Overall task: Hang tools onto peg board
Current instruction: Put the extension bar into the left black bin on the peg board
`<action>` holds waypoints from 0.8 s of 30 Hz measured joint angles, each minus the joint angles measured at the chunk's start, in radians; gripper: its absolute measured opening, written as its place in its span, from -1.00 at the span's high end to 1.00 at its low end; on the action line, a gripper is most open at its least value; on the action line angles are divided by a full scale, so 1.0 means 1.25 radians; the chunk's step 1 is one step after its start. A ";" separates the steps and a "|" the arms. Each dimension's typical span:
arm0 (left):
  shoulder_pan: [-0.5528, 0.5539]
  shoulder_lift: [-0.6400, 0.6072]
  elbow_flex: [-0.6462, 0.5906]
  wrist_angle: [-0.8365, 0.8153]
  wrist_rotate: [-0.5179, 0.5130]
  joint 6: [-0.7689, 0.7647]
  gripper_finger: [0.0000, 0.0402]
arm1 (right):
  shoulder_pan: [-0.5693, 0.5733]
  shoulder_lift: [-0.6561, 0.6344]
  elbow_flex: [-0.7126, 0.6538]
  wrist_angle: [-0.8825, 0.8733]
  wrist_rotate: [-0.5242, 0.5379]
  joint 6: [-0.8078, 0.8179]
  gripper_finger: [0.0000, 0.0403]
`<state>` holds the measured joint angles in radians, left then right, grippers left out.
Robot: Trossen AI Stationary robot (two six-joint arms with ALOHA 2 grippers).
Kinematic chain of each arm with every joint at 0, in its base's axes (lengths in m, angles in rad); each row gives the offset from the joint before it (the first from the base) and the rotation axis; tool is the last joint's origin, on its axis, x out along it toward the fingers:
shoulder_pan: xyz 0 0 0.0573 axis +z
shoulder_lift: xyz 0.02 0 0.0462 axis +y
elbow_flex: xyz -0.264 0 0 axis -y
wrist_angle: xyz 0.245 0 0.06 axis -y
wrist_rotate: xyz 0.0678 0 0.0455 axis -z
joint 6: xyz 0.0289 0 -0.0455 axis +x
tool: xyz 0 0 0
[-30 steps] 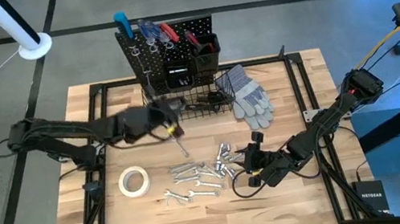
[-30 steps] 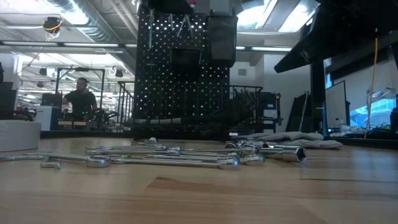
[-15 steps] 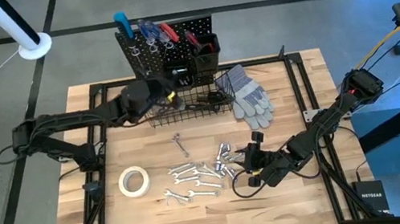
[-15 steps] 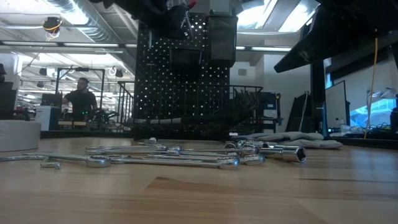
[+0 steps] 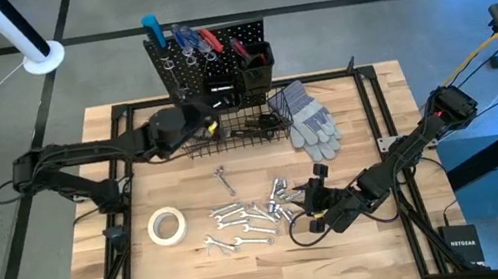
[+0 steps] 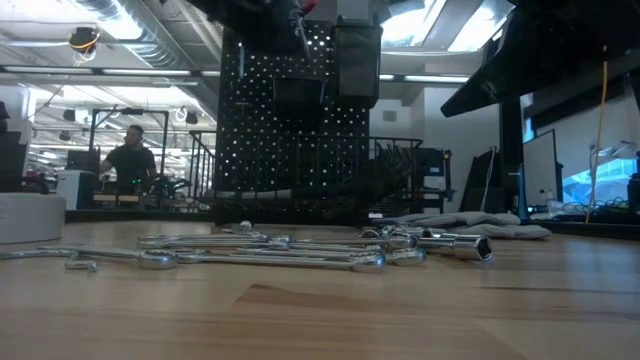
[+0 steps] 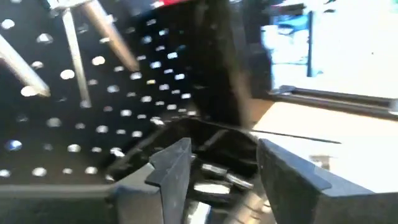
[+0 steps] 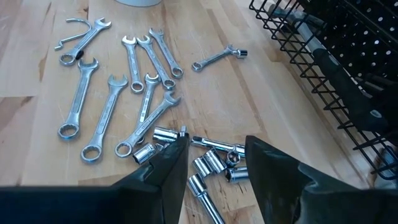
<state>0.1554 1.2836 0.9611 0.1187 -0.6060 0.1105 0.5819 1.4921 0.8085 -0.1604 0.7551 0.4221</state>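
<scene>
Now your left claw (image 5: 211, 123) gaped empty at the peg board (image 5: 214, 49).
Those wrenches (image 8: 118, 93) looked stiff, slick; you'd pinch mid-shank; right claw (image 8: 214, 163) open above.

The left gripper (image 7: 217, 171) has its two dark fingers (image 7: 171, 168) parted, with nothing between them. Just beyond them stands the peg board (image 7: 93, 93), its black perforated face filling most of the picture. Silver tool shafts (image 7: 71, 56) hang slanting against the holes near its upper part. Below the fingers lies a black bin (image 7: 205, 140) with silver metal pieces (image 7: 214, 171) inside; what they are cannot be told. Past the board's edge shows the pale worktop (image 7: 336, 137).
</scene>
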 joint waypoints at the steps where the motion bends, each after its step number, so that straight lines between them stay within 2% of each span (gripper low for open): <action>1: -0.018 -0.009 0.000 -0.018 0.001 -0.006 0.11 | 0.000 0.000 0.000 0.000 -0.004 0.000 0.19; 8: -0.199 -0.037 0.000 -0.179 0.079 -0.056 0.09 | 0.000 0.000 -0.001 0.000 -0.006 0.003 0.19; 12: -0.319 -0.032 -0.001 -0.244 0.088 -0.090 0.09 | 0.000 0.000 -0.001 0.000 -0.012 0.003 0.19; 18: -0.459 -0.032 -0.068 -0.250 0.086 -0.231 0.09 | -0.005 0.000 -0.001 -0.031 -0.033 -0.009 0.19; 21: -0.500 -0.031 -0.125 -0.230 0.070 -0.316 0.09 | -0.012 0.000 -0.001 -0.068 -0.036 -0.008 0.19; 24: -0.527 -0.028 -0.199 -0.172 0.041 -0.388 0.09 | -0.026 0.000 -0.001 -0.089 -0.082 -0.009 0.19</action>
<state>-0.5034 1.2484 0.7126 -0.0968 -0.5551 -0.3742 0.5494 1.4921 0.8078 -0.2721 0.6529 0.4110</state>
